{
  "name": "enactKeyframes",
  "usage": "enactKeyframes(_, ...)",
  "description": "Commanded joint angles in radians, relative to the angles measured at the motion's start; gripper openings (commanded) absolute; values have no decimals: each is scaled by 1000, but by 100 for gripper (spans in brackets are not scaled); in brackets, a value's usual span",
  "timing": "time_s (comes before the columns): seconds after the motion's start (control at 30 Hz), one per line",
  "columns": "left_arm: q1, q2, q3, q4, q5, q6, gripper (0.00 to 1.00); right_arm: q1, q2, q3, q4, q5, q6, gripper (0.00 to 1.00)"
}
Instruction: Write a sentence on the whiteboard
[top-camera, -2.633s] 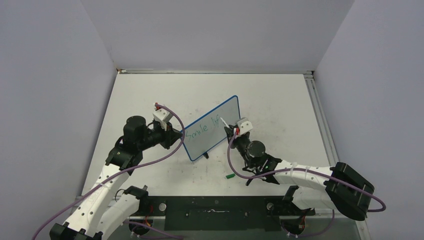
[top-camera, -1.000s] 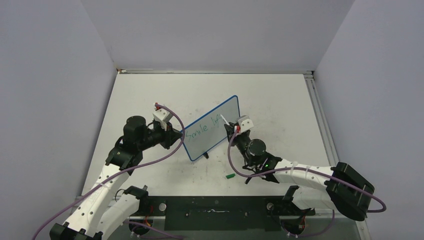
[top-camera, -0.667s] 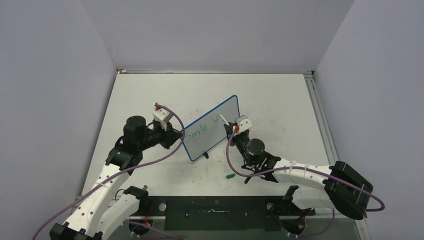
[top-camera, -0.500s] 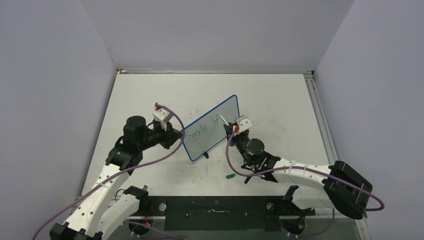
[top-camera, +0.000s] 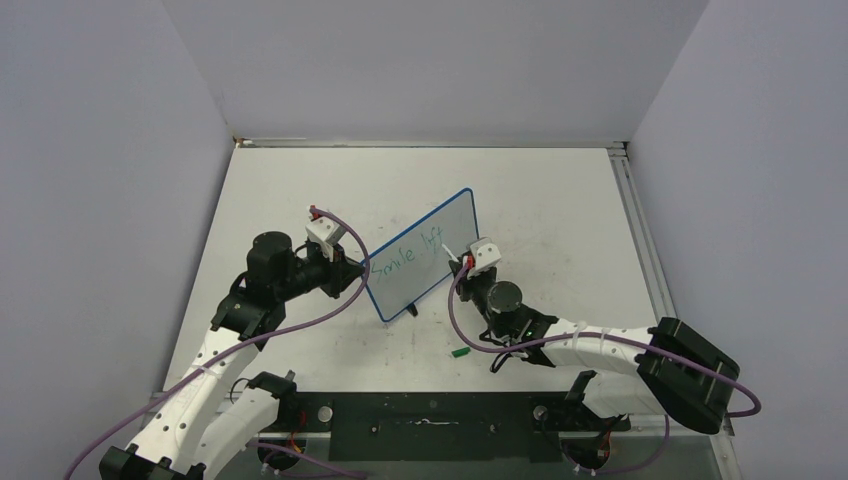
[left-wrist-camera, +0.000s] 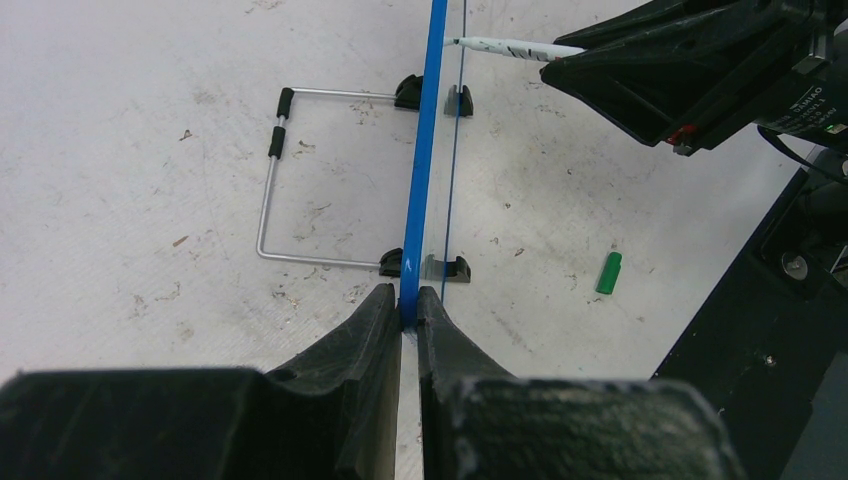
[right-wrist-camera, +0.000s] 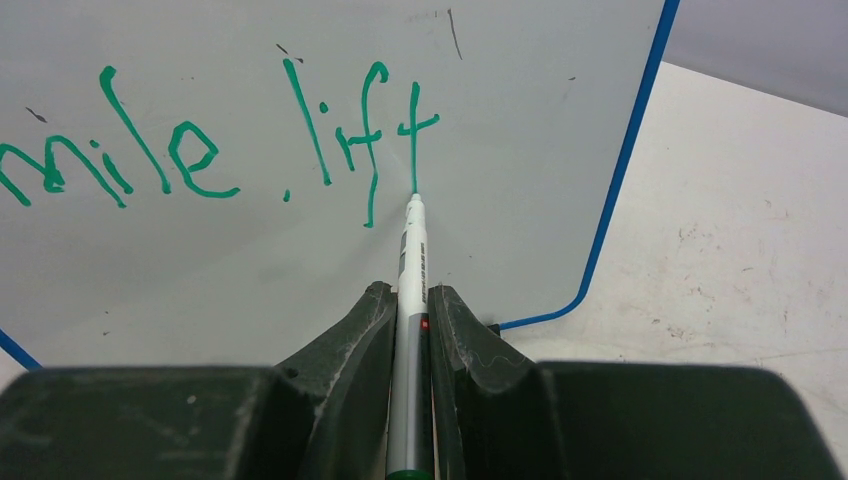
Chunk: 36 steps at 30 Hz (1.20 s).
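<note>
The whiteboard (top-camera: 425, 250), white with a thin blue frame, stands upright on the table. Green handwriting (right-wrist-camera: 300, 130) on it reads "mile lift" in the right wrist view; it also shows in the top view (top-camera: 405, 256). My left gripper (left-wrist-camera: 410, 305) is shut on the board's blue edge (left-wrist-camera: 425, 150), seen in the top view at the board's left side (top-camera: 360, 270). My right gripper (right-wrist-camera: 408, 300) is shut on a white marker (right-wrist-camera: 410, 270) whose tip touches the bottom of the "t". In the top view the right gripper (top-camera: 468, 262) is at the board's lower right.
A green marker cap (top-camera: 459, 352) lies on the tabletop in front of the board; it also shows in the left wrist view (left-wrist-camera: 608, 272). The board's wire stand (left-wrist-camera: 275, 180) and black feet (left-wrist-camera: 445, 268) rest on the scuffed table. Grey walls enclose the table.
The right gripper has drawn more green strokes after "Smile", then moved slightly down along the board. The left gripper and the board have not moved.
</note>
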Motion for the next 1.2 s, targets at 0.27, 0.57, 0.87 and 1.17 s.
enactKeyframes(0.27,-5,-1,8,-34,8,-3,0,-3,-29,25,12,42,-14,5)
enactKeyframes(0.57,-4,1,10,-36,-2,-6,0,-4,-151,27,-32,74,-42,5)
enactKeyframes(0.87,-4,1,11,-37,-3,-7,0,-79,-228,21,-98,-26,-53,5)
enactKeyframes(1.17,-4,6,13,-36,-7,-6,0,-222,-249,11,-102,-235,-20,5)
